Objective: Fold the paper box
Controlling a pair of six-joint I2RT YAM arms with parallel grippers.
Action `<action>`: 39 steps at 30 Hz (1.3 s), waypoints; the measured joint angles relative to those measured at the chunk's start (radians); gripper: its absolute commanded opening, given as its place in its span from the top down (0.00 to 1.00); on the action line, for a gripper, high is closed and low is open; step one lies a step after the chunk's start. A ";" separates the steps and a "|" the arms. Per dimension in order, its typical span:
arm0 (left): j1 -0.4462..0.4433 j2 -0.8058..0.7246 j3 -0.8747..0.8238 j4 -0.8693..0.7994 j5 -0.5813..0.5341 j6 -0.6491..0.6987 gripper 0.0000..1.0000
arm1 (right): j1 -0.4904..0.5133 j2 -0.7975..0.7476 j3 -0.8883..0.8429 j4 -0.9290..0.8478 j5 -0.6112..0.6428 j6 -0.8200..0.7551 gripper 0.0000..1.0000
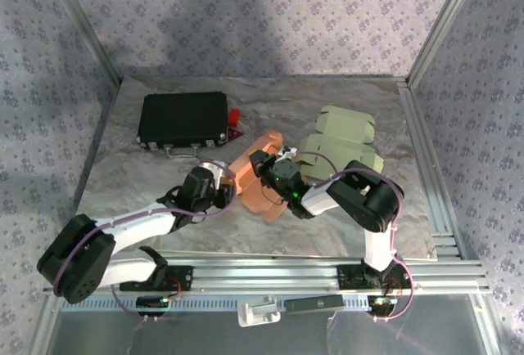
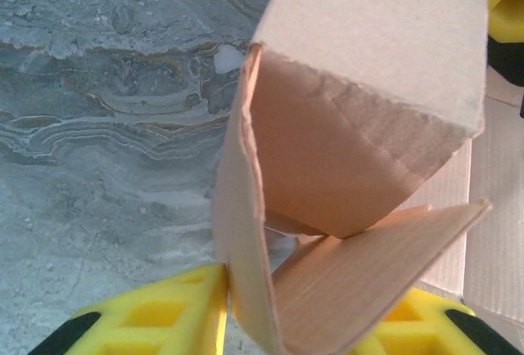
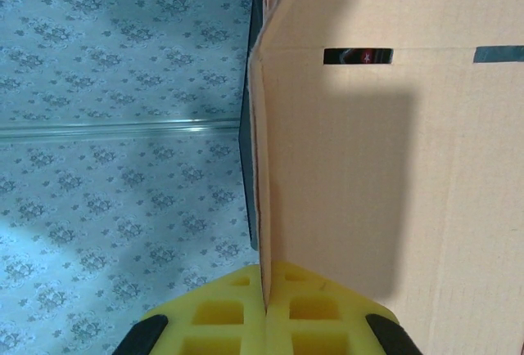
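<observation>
Paper box (image 1: pixel 255 198): orange-tan card, part-formed, sits mid-counter (image 1: pixel 131 175), slightly toward the near edge, w/ both arms meeting on it.

L tool (image 1: pixel 217 185) at the box's left side. Left wrist view: L tool (image 2: pixel 307 298) has its yellow fingers (image 2: pixel 164 322) apart, 1 each side of 2 flaps of the paper box (image 2: pixel 327 150) that meet in a V. The left finger touches the outer flap's edge. Can't tell if the flaps are clamped or just straddled. Wrinkled silver counter (image 2: pixel 106 126) lies behind.

R tool (image 1: pixel 266 167) at the box's far-left wall. Right wrist view: R tool (image 3: pixel 264 277) has its fingers pressed together, pinching the edge of 1 thin panel of the paper box (image 3: pixel 368 167). The panel is seen face-on, w/ 2 slots (image 3: pixel 358 56) cut near the fold line.

Other items: black case (image 1: pixel 182 119) near the far-left corner, small red item (image 1: pixel 235 116) just beside its right end. Pale green boxes (image 1: pixel 344 130) toward the far-right, well apart from the case.
</observation>
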 measured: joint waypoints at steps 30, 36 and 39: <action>-0.165 0.167 0.102 0.015 -0.341 -0.085 0.84 | 0.015 0.025 0.004 0.040 0.074 0.024 1.00; -0.181 0.169 0.103 0.014 -0.396 -0.134 0.84 | 0.045 0.072 0.004 0.113 0.138 0.061 1.00; -0.184 0.180 0.107 0.016 -0.415 -0.149 0.86 | 0.052 0.089 0.003 0.140 0.160 0.087 1.00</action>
